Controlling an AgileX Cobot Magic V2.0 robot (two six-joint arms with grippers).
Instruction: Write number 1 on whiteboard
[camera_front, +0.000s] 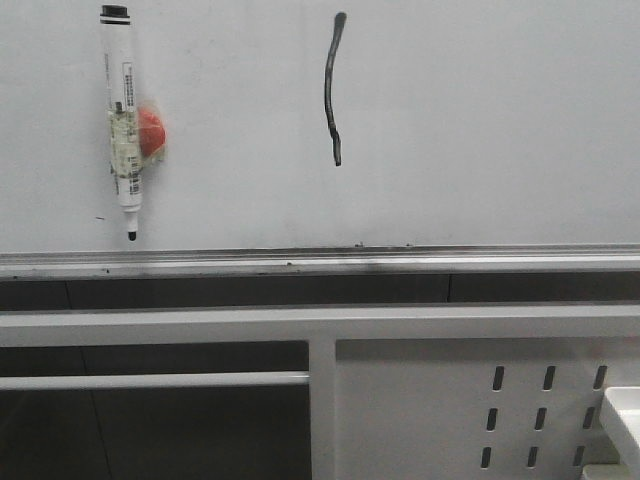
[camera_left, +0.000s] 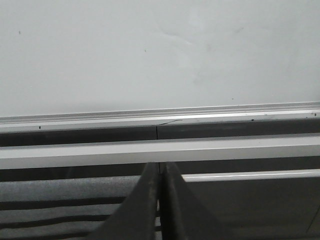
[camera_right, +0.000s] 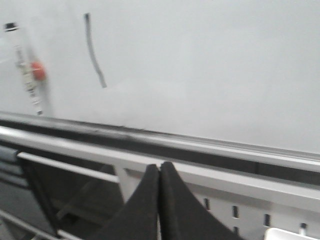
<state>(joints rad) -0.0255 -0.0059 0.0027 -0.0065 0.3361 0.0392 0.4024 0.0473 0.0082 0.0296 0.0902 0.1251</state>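
Front view: nearest the camera, a white frame panel (camera_front: 470, 400) with slotted holes fills the lower right, joined to a horizontal frame bar (camera_front: 200, 325) across the frame. Above it runs the silver ledge (camera_front: 320, 262) along the bottom edge of the whiteboard (camera_front: 480, 130), which fills the upper half. The number 1 (camera_front: 334, 88) is a thin, slightly wavy black stroke at upper centre, near-vertical, ending well above the ledge. A marker (camera_front: 124, 125) is stuck upright on the board at upper left, black cap up, tip down, with a red blob (camera_front: 152, 133) touching its right side. The stroke and the marker are well apart. Neither hand appears in this view.

Left wrist view: the left hand (camera_left: 160, 200) sits at bottom centre, its two dark fingers pressed together and pinching nothing. Beyond it lie the frame bar, the ledge and bare whiteboard.

Right wrist view: the right hand (camera_right: 159, 200) sits at bottom centre, fingers pressed together, pinching nothing. The image is slightly blurred. The stroke shows at upper left, with the marker and red blob at the far left edge. The slotted panel lies at lower right.
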